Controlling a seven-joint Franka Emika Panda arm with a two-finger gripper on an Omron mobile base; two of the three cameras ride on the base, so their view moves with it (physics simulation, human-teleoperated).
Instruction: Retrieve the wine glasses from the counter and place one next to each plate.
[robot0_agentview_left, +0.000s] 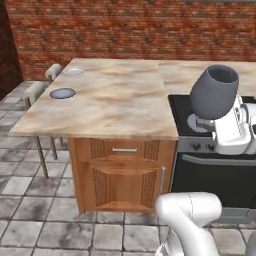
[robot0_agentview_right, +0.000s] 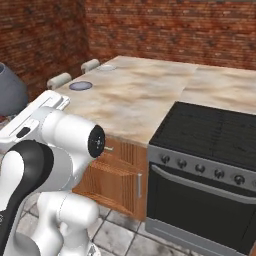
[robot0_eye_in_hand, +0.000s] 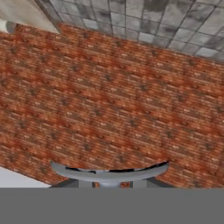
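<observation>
My gripper (robot0_agentview_left: 206, 121) is shut on a dark grey-blue wine glass (robot0_agentview_left: 214, 91), held tilted in the air in front of the table and stove. In the right base view the glass's bowl (robot0_agentview_right: 9, 91) shows at the left edge, beside my arm. The hand view has the glass (robot0_eye_in_hand: 109, 173) as a grey disc just above my gripper (robot0_eye_in_hand: 111, 184). Two pale round plates lie on the marbled table's left side, the nearer plate (robot0_agentview_left: 63, 93) (robot0_agentview_right: 80, 86) and the farther plate (robot0_agentview_left: 74, 71) (robot0_agentview_right: 106, 67). The counter (robot0_agentview_left: 200, 70) (robot0_agentview_right: 225, 85) runs behind the stove.
A black stove (robot0_agentview_left: 215, 165) (robot0_agentview_right: 205, 165) stands right of the table's wooden cabinet (robot0_agentview_left: 122, 175). Two stools (robot0_agentview_left: 36, 91) (robot0_agentview_right: 59, 80) sit at the table's far left side. A red brick wall (robot0_agentview_left: 125, 30) closes the back. Grey floor tiles (robot0_agentview_left: 45, 220) lie in front.
</observation>
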